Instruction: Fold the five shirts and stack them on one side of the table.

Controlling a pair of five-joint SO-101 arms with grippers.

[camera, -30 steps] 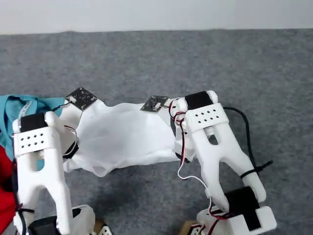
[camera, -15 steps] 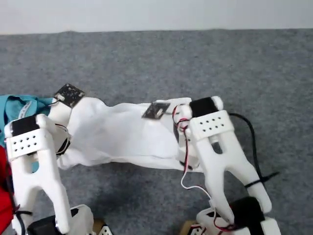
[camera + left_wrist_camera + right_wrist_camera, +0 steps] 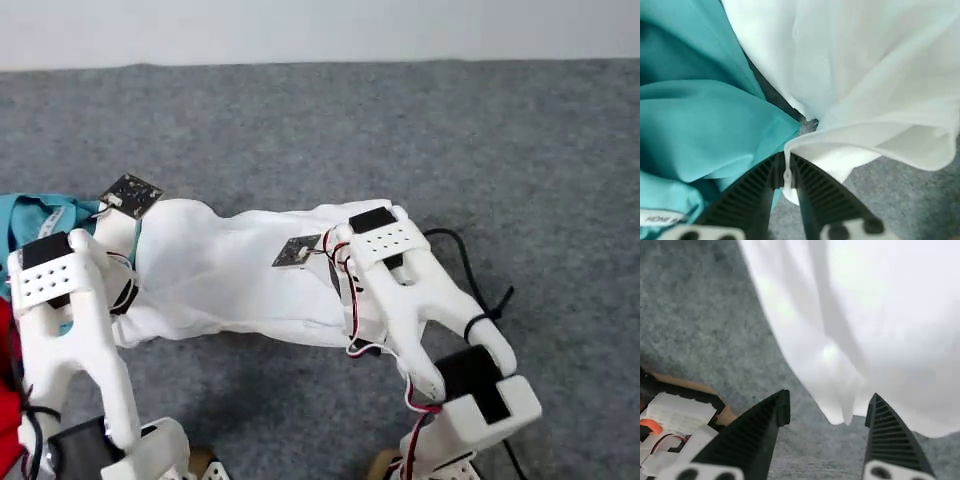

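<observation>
Left wrist view: left gripper (image 3: 785, 172) clamped tight on hem of crumpled white fabric shirt (image 3: 865, 75), which lies against teal fabric shirt (image 3: 700, 125); right gripper (image 3: 829, 400) wide apart, empty, above its edge. I expect a one-sided pull bunches it.

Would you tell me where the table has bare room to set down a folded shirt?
Bare table runs from the white shirt back to the wall, and across the far right side. The left edge is crowded with the teal shirt and red shirt.
</observation>
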